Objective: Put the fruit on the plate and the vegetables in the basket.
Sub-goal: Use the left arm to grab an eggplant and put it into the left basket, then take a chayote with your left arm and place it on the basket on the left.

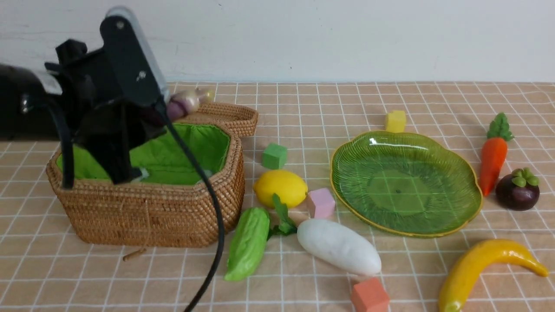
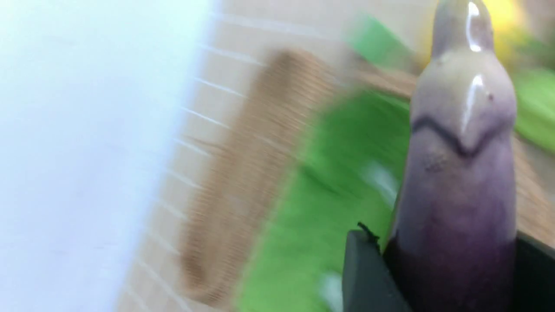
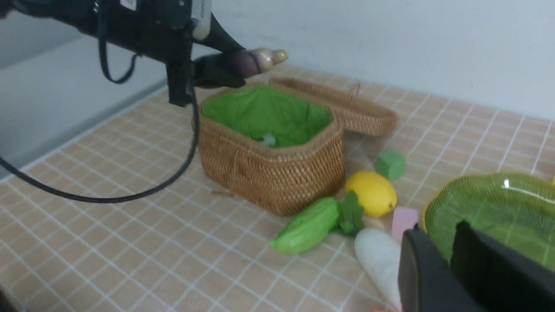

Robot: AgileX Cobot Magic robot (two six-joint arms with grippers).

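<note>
My left gripper (image 1: 145, 119) is shut on the purple onion (image 1: 184, 104) and holds it over the back of the green-lined wicker basket (image 1: 151, 212). The left wrist view shows the onion (image 2: 459, 173) between the jaws. On the cloth lie the lemon (image 1: 279, 187), cucumber (image 1: 248, 242), radish (image 1: 338, 246), carrot (image 1: 492, 162), mangosteen (image 1: 517, 190) and banana (image 1: 481, 264). The green plate (image 1: 403, 182) holds nothing. My right gripper (image 3: 453, 236) is out of the front view; its jaws are nearly together and empty, high above the table.
The shallow wicker lid (image 1: 230, 117) leans behind the basket. Foam cubes lie about: green (image 1: 274, 156), pink (image 1: 321, 203), yellow (image 1: 396, 121), orange (image 1: 369, 297). The left arm's black cable (image 1: 212, 242) hangs in front of the basket. A white wall stands behind.
</note>
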